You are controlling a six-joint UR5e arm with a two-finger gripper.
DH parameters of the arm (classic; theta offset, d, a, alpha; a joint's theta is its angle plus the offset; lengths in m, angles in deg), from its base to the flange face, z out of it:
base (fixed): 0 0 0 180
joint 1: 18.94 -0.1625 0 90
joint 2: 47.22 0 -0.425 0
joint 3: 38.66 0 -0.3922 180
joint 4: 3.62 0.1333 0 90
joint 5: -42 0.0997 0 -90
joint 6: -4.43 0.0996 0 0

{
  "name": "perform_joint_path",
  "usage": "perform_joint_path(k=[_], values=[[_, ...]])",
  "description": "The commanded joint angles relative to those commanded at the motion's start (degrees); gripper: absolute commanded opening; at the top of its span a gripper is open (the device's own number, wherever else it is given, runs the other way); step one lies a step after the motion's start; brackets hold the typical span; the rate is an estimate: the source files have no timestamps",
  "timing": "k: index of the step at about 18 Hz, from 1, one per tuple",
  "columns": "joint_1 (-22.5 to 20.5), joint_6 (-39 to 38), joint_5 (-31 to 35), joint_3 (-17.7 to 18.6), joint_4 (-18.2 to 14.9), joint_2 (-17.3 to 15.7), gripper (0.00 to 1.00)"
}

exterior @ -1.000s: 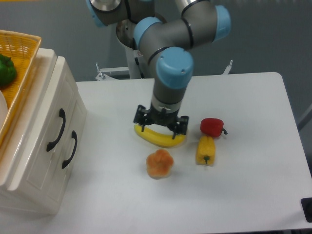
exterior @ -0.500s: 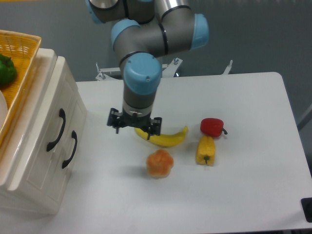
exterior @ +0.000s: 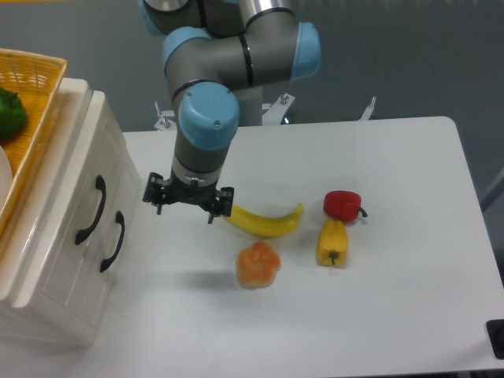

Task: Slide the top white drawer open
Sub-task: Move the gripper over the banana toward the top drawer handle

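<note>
From the fixed camera we see the gripper (exterior: 187, 201) hanging pointed down over the white surface (exterior: 378, 299), jaws spread apart and holding nothing. We place it right of the cabinet (exterior: 55, 236), near it but not touching. The top white drawer (exterior: 75, 197) sits in that cabinet at the left edge of the surface, shut flush with the cabinet front, its curved black handle (exterior: 91, 209) facing the gripper. The lower drawer (exterior: 98, 260) is just below and toward the camera from it, also shut, with its own black handle (exterior: 113, 241). On top of the cabinet we see a yellow wicker basket (exterior: 31, 94) with a green pepper (exterior: 11, 114) inside. Right of the gripper a banana (exterior: 264, 221) lies flat, its near tip just beside the gripper; we can't tell if they touch. Further right of the banana are a red pepper (exterior: 342, 205) and a yellow pepper (exterior: 331, 242), close together. An orange fruit (exterior: 258, 264) sits toward the camera from the banana, apart from it.
</note>
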Motion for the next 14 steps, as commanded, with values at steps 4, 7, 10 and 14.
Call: perform_joint_path(k=[4, 7, 10, 14], values=[[0.3, -1.3, -3.4, -0.3, 0.0, -0.6, 1.00], [1.1, -1.5, -4.6, -0.9, 0.0, -0.8, 1.00], [2.1, -2.8, -5.0, -0.9, 0.0, -0.5, 1.00], [2.5, -3.1, -7.0, -0.9, 0.1, 0.2, 1.00]])
